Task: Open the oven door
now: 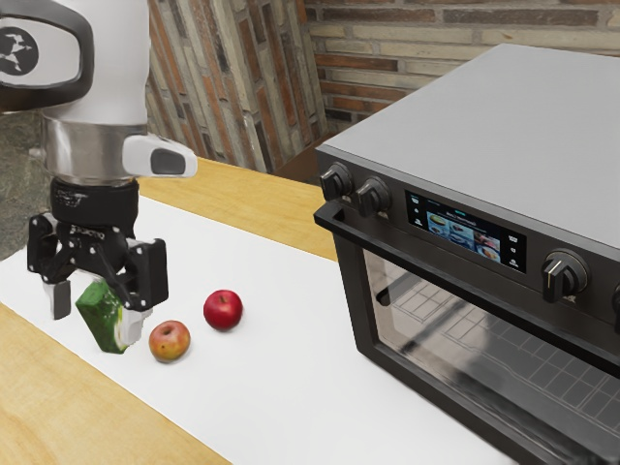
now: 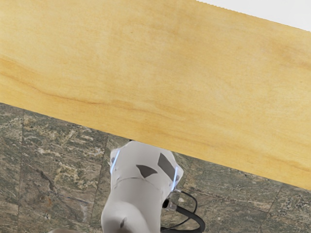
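The open-jawed black two-finger gripper (image 1: 97, 318) has the long black oven-door handle (image 1: 465, 283) at the exterior view's three o'clock, slanting ten-to-four.

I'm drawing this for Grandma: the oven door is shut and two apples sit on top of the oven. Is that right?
Nearly: the oven door is shut, but the exterior view shows both apples on the white sheet beside the oven.

The oven door (image 1: 455, 329) is shut — red apple (image 1: 223, 310) near mottled apple (image 1: 170, 342).
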`<move>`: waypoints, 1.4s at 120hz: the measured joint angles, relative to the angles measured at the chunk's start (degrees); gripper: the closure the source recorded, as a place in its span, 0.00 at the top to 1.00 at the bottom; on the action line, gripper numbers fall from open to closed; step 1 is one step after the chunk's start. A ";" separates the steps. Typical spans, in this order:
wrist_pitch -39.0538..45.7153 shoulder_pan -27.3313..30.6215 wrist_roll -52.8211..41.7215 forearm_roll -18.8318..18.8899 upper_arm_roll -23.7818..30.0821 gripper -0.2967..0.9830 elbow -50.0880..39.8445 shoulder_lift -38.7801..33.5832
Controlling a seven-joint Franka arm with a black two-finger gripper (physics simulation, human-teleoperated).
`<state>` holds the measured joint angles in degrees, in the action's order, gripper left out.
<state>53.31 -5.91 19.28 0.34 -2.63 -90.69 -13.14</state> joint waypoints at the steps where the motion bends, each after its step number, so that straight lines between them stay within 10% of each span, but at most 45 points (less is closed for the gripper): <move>1: 0.89 -0.06 0.53 -0.02 0.01 0.77 -0.12 -0.04; 32: 16.74 -1.78 13.76 1.35 0.19 0.77 -2.18 -8.83; 46: 24.94 -12.47 18.11 2.12 -3.73 0.77 -16.36 -23.55; 114: 51.96 -29.76 31.10 -2.63 -7.83 0.77 -20.89 -18.91; 168: 61.59 -29.98 39.93 -2.60 -8.10 0.77 -20.76 -10.64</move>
<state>114.90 -35.89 59.21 -2.26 -10.74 -111.45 -23.78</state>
